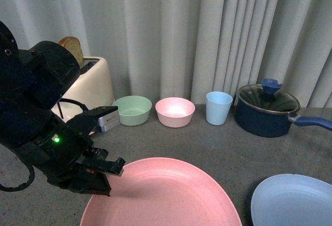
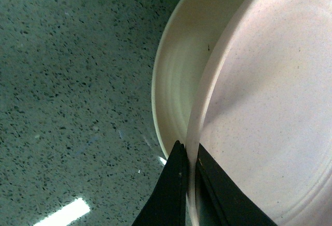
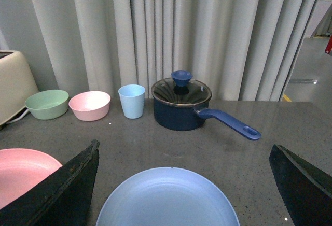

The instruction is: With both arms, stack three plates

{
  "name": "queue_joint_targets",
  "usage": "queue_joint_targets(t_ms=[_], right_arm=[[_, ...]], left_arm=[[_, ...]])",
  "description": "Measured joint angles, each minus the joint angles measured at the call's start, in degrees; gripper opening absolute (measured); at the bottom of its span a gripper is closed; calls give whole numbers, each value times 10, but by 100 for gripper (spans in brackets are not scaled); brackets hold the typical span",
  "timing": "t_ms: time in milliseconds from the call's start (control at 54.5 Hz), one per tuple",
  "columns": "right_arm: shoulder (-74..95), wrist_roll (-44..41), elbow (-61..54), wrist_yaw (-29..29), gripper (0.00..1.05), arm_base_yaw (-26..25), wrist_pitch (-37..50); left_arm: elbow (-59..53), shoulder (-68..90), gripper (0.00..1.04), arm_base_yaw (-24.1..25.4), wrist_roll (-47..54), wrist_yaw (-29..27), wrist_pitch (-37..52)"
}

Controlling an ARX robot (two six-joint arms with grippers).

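Now, at near left, the left gripper (image 2: 188, 152) pinches the pink plate's (image 1: 166, 195) rim, holding it over the beige plate (image 2: 176, 81). The right gripper's (image 3: 184, 148) fingers (image 3: 57, 189) are spread wide by the light blue plate (image 1: 293, 200), which lies at near right.

pink plate (image 1: 166, 195): above beige plate (image 2: 176, 65), overlapping | light blue plate (image 1: 295, 200): flat, apart at right

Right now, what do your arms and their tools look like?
The left arm is bulky, rounded and black, with a green light, a grey labelled box and a black cable. The left tool has thin black tapering fingers; the right tool has broad black wedges.
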Motion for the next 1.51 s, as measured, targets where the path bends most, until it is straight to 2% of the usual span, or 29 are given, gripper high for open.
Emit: queue_joint_targets(t_ms=[349,569,661,753,808,844,1028,1065,1120,1138,1193,1248,1505], right_arm=[[0,0,0,0,97,0,0],[0,0,0,0,97,0,0],[0,0,0,0,97,0,0],[0,0,0,0,97,0,0],[0,0,0,0,97,0,0],[0,0,0,0,97,0,0],[0,0,0,0,97,0,0],[0,0,0,0,97,0,0],[0,0,0,0,97,0,0],[0,0,0,0,97,0,0],[0,0,0,0,97,0,0],[0,0,0,0,97,0,0],[0,0,0,0,97,0,0]], left_arm=[[28,29,4,-1,-14,-22,1],[30,1,58,18,-61,51,13],[19,-34,72,35,-94,63,62],[-29,-95,88,55,-124,38,173],[-77,-142,98,63,-122,-7,254],[-96,-160,99,66,-121,-18,280],[-116,-181,98,66,-118,-20,300],[-133,-174,95,60,-112,-58,343],[-199,-171,84,53,-101,-167,516],[-223,-172,81,52,-98,-186,568],[-288,-185,70,55,-94,-228,692],[-349,-225,56,64,-93,-233,784],[-488,-341,6,81,-88,-213,815]])
